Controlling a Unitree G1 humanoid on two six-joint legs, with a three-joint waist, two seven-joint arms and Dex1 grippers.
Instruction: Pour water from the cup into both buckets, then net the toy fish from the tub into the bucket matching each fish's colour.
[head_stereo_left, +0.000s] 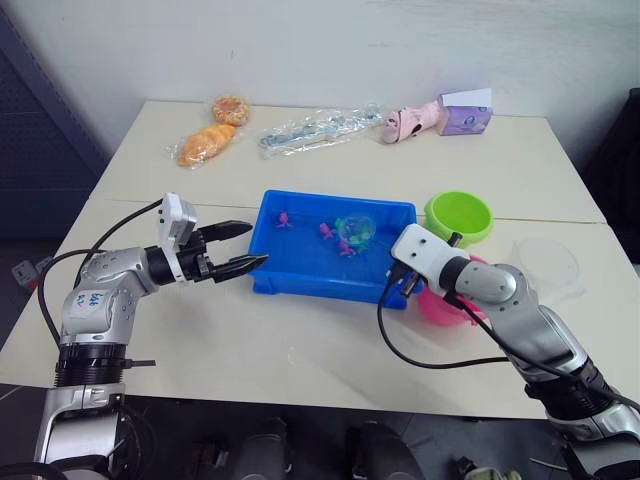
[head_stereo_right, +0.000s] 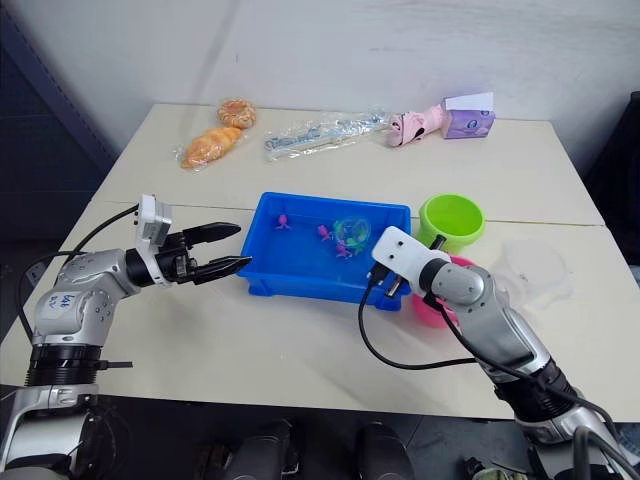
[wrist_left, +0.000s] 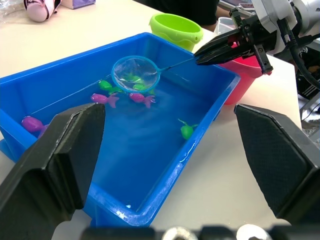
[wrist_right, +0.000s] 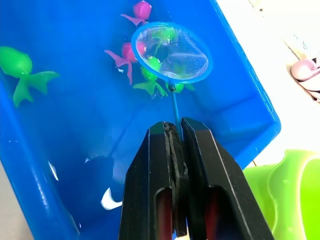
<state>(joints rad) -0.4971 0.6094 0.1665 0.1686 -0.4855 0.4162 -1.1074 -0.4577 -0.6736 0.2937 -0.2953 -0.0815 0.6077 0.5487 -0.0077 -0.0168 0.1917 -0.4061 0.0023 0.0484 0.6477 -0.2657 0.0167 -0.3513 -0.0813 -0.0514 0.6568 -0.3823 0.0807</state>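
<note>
1. Over the far right part of the tub, the right gripper has its fingers pressed together on the net handle, hoop sitting in the water on a clump of toy fish, pink and green mixed.
2. That's the big risk imo: lift now and you could scoop both colours at once, so one lands in the wrong bucket.
3. Handle is super thin, pinched right at the fingertips. Water drag could twist it and tip the catch back out.
4. Pink bucket sits just beside the tub's right end, mostly behind the right arm; green bucket is farther back. A swing could clip the pink rim.
5. Left gripper hovers spread wide by the tub's left wall, holding nothing. Cup sits far right.
</note>
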